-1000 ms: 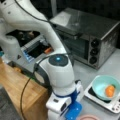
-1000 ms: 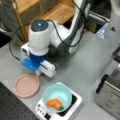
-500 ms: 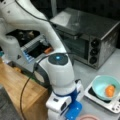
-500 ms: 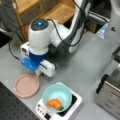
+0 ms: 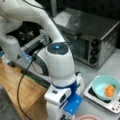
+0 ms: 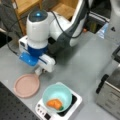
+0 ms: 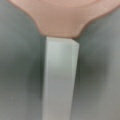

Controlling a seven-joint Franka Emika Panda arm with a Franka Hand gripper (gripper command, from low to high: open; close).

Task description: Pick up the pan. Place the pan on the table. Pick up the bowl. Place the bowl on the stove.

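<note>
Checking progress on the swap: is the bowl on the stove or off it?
On it. The bowl sits on the stove; the pan lies on the table beside it.

- A big silver toaster oven point(image 5: 92, 37) stands at a front view's top right, with a dark glass door and three black knobs point(image 5: 93, 51) in a column on its front panel.
- In a front view its corner point(image 6: 110, 92) shows at the right edge, with a black handle point(image 6: 101, 83) on it.
- Light wooden furniture point(image 6: 32, 5) stands at a front view's top, with a post and a flat board.
- A light wooden surface point(image 5: 17, 87) fills a front view's lower left.
- A black cable point(image 5: 21, 87) trails across that wood.
- A dark perforated board point(image 6: 12, 107) lies at a front view's bottom left.
- The light is soft and even.
</note>
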